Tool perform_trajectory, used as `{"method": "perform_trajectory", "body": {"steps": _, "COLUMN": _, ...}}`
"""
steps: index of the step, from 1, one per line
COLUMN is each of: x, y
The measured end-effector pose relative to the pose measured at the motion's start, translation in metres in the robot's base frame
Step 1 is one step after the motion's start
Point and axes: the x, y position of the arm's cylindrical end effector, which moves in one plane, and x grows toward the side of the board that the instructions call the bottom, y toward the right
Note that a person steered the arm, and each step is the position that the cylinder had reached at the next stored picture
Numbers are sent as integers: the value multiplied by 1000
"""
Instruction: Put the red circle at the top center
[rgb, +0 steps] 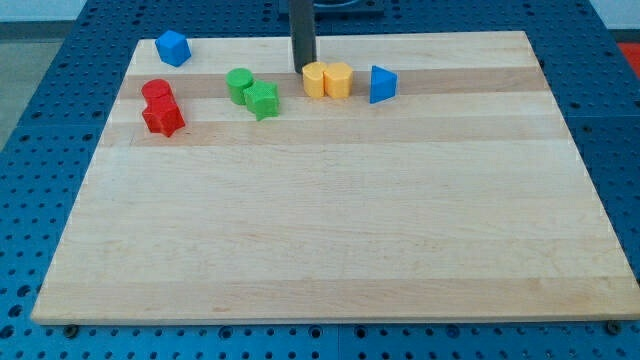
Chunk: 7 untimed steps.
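The red circle (156, 92) lies near the view's upper left on the wooden board (330, 240), touching a red star (163, 118) just below it. My tip (303, 68) is at the view's top centre, far to the right of the red circle, just above and left of two yellow blocks (327, 80). The rod comes down from the view's top edge.
A blue block (173, 47) sits at the top left corner. A green circle (239, 84) and green star (263, 99) lie left of my tip. A blue triangle (381, 84) lies right of the yellow blocks.
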Motion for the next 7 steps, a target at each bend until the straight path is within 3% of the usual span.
{"method": "perform_trajectory", "body": {"steps": 1, "x": -1, "y": 0}}
{"method": "perform_trajectory", "body": {"steps": 2, "x": -40, "y": -43}}
{"method": "perform_trajectory", "body": {"steps": 5, "x": -14, "y": -122}}
{"method": "perform_trajectory", "body": {"steps": 7, "x": -2, "y": -231}}
